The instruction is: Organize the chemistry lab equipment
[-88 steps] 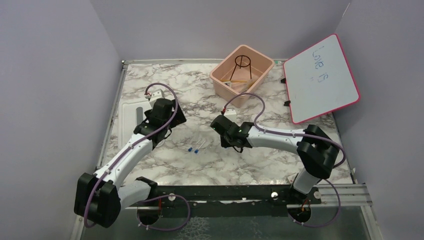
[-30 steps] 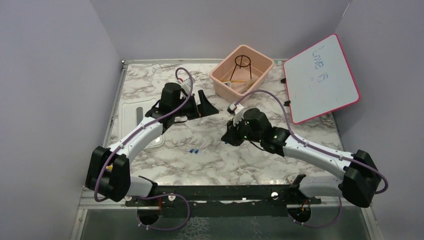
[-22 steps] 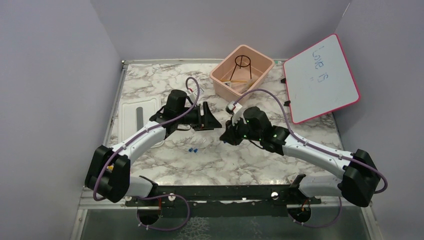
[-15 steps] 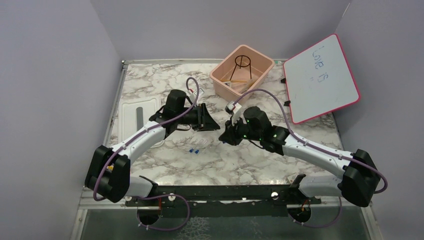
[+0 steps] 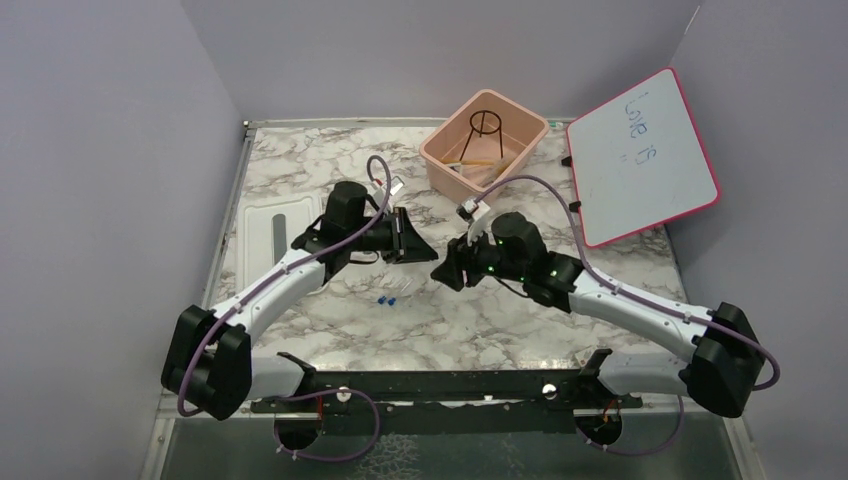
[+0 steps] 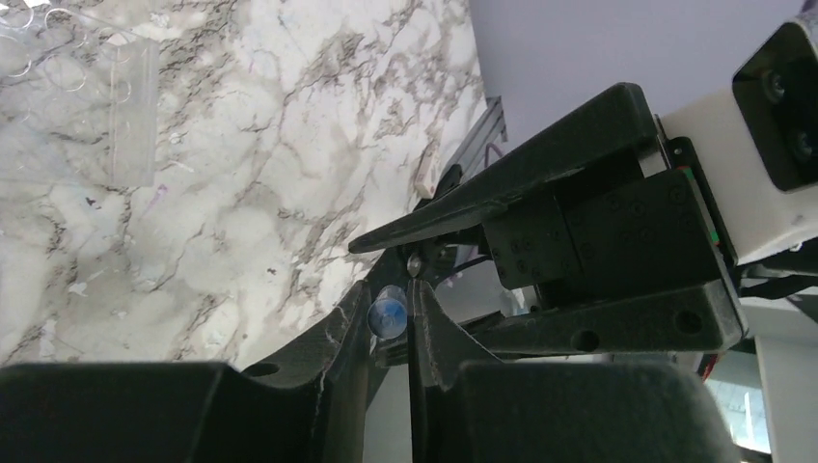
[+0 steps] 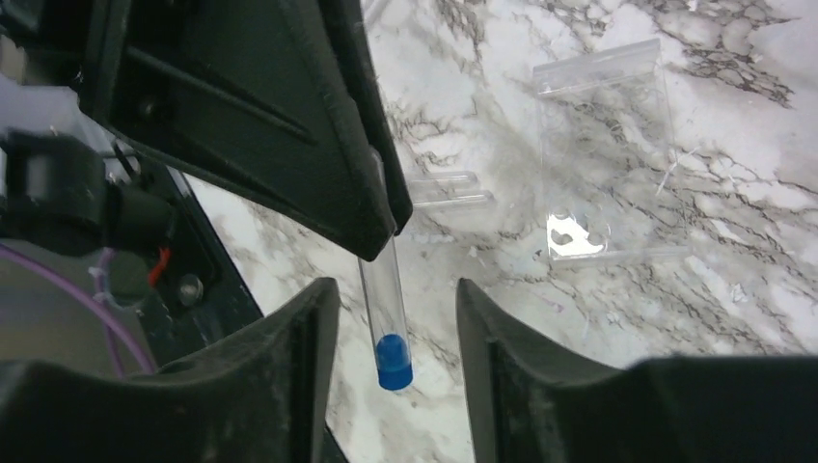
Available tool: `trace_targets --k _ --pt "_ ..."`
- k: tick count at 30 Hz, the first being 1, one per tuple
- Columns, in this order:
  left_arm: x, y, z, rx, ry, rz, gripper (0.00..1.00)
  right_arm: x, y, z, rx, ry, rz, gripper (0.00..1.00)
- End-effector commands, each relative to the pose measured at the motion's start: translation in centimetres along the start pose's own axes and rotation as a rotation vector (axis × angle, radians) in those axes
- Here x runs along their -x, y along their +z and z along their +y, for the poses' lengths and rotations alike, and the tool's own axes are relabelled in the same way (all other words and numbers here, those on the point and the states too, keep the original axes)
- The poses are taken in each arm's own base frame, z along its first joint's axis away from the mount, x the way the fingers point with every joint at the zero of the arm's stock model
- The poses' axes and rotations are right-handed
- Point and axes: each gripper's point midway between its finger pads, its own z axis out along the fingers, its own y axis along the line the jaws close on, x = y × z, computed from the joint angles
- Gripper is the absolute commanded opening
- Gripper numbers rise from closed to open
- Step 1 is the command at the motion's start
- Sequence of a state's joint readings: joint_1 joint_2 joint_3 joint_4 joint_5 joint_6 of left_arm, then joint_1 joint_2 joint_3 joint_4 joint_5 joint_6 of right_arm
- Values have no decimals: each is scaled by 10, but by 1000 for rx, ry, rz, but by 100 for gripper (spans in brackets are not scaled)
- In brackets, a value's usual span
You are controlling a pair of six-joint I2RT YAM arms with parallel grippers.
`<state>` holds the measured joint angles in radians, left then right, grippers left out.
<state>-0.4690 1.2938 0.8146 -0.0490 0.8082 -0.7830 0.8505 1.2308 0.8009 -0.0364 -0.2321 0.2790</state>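
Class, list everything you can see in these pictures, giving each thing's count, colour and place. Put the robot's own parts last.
Table: 1, white-grey marble, under everything.
Bin: 1, pink, far middle of the table.
Tripod: 1, black wire, standing inside the bin; other items beside it are too small to name.
Whiteboard: 1, white with pink frame, far right.
Lid: 1, white, flat at the left side of the table.
Tube rack: 1, clear plastic, on the table.
Tubes: 3, clear with blue caps; two lie mid-table, one is held in the air.
Left gripper: 1, black, shut on the held tube.
Right gripper: 1, black, open, either side of that tube.
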Motion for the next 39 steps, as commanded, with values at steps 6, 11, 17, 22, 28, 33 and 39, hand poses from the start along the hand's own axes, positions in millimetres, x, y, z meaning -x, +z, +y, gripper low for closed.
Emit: trace_targets --k 6,11,17,22,28,33,39 --pt "50 -25 -65 -137 -124 -234 12 111 -72 -17 -230 399 -504 68" --pt "75 -38 -102 -272 -224 -323 12 133 -106 -23 -233 698 -674 71" --pt "102 -50 -129 -361 -285 -405 12 168 -125 2 -22 834 -806 71" --pt "110 -57 -147 -416 -305 -414 12 177 -116 8 31 954 -766 71" --pt "118 -61 -154 -454 -321 -435 12 187 -105 -4 64 975 -722 71" --pt "122 -61 -153 -459 -325 -443 12 204 -108 24 265 910 -710 61" --pt "127 -54 -147 -454 -330 -443 12 194 -98 33 339 969 -632 49"
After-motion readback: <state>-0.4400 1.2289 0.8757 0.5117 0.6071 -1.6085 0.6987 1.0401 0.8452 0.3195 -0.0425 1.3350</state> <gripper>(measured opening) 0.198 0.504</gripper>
